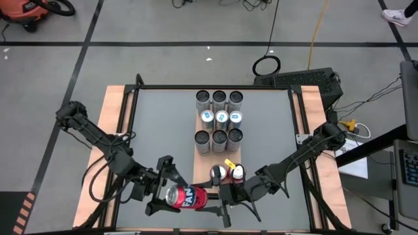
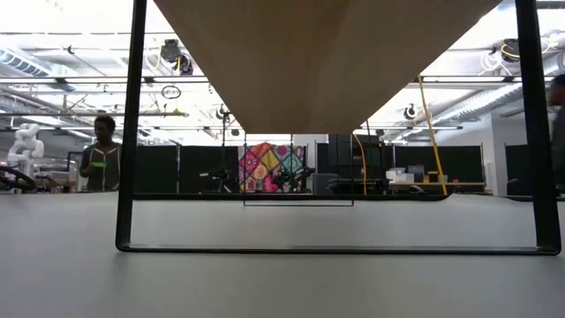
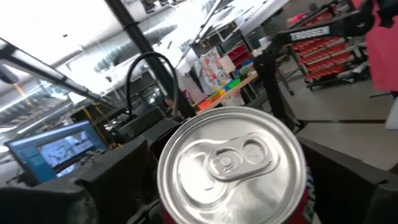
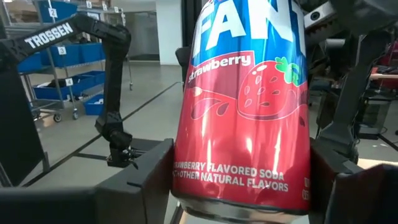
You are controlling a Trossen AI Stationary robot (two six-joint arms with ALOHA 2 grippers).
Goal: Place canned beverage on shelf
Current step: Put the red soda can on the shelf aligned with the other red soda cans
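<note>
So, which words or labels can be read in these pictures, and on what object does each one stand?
"FAN", cut off at the top: red can.
"strawberry": same can.
"STRAWBERRY FLAVORED SODA" and "OTHER NATURAL FLAVORS": near the can's lower rim.
"TROSSEN": on the dark arm in the right wrist view.
"TROSSEN": on a dark arm link in the left wrist view.
Numbers on the blue bins: too small to read.
Laptop screen: blurred.

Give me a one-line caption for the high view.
Red soda can lying sideways between left hand and right hand, near the can-loaded shelf.
</note>
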